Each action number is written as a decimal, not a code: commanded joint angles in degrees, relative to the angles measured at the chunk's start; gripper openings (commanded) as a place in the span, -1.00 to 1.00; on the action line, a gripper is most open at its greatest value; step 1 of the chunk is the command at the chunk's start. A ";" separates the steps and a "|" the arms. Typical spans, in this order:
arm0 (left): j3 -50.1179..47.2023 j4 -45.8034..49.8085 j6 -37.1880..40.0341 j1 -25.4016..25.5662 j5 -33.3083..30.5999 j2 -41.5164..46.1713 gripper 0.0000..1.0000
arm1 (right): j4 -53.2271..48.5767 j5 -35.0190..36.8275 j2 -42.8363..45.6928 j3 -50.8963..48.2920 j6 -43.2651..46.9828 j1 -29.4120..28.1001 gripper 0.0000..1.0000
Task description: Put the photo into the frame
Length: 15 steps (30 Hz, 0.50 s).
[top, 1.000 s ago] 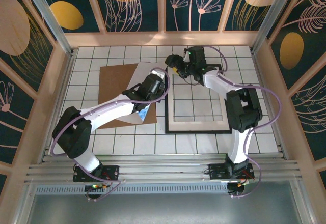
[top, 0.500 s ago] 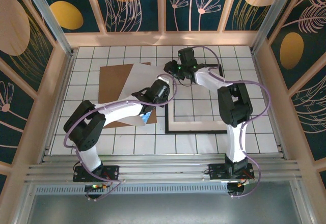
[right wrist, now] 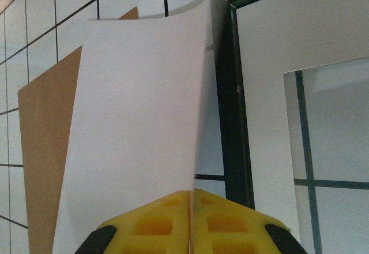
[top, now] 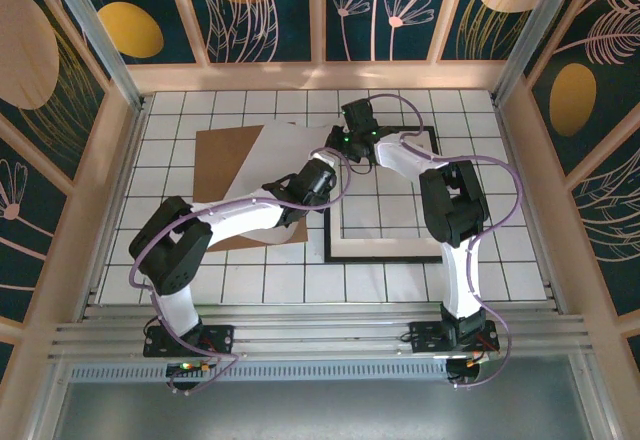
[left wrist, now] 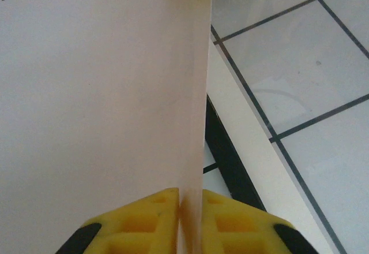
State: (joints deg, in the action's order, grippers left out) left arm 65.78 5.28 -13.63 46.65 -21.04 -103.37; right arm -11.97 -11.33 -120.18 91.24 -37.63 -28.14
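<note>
While left tool point(left wrist: 180, 202) and right tool point(right wrist: 190, 199) each clench the same edge of the photo point(right wrist: 138, 121), its white back faces up, beside the frame point(right wrist: 233, 121) and over the board point(right wrist: 40, 133)

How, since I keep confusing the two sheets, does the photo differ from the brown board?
The photo shows a plain white face; the brown board is brown all over. The photo is pinched by the left gripper and the right gripper and bows; the brown board lies flat on the tiles, ungripped. Both are thin rectangular sheets left of the frame.
</note>
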 commanded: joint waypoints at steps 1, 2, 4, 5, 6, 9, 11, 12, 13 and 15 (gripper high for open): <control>0.75 -0.80 0.03 0.54 -0.31 -0.63 -0.52 | -0.19 1.10 -1.48 2.02 0.45 0.08 -0.93; 0.69 -0.80 -0.04 0.50 0.18 -0.26 -0.43 | 0.04 0.74 -1.46 1.86 0.44 0.14 -0.97; 0.45 -0.80 -0.33 0.52 1.94 0.99 -0.23 | 0.53 -0.44 -1.25 1.66 0.27 0.39 -1.00; 0.33 -0.87 -0.51 0.50 2.97 1.76 -0.14 | 0.62 -1.00 -1.00 1.66 0.37 0.51 -1.00; 0.16 -0.80 -0.65 0.50 4.28 2.86 -0.03 | 0.60 -1.67 -0.70 1.75 0.68 0.73 -1.00; -0.27 -0.46 -1.28 0.53 9.10 7.24 0.18 | -0.31 -4.36 0.75 2.48 3.13 1.52 -1.00; -1.09 -0.68 -1.63 0.50 12.45 10.81 0.27 | -1.95 -6.61 2.37 2.80 5.83 2.54 -1.00; -1.70 -1.00 -1.77 0.52 13.83 12.92 0.32 | -2.65 -8.29 3.65 2.44 7.57 3.17 -1.00; -2.52 -1.38 -1.92 0.50 14.97 15.23 0.36 | -3.52 -9.68 5.06 1.73 9.28 3.80 -1.00; -4.05 -2.05 -2.02 0.44 16.04 19.37 0.44 | -5.11 -12.45 8.42 -0.39 12.59 5.50 -1.00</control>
State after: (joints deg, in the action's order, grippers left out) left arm 63.24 4.82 -15.03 46.85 -9.45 -89.62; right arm -14.26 -18.68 -118.72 91.64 -31.20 -24.86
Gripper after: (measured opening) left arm 0.711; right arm 0.054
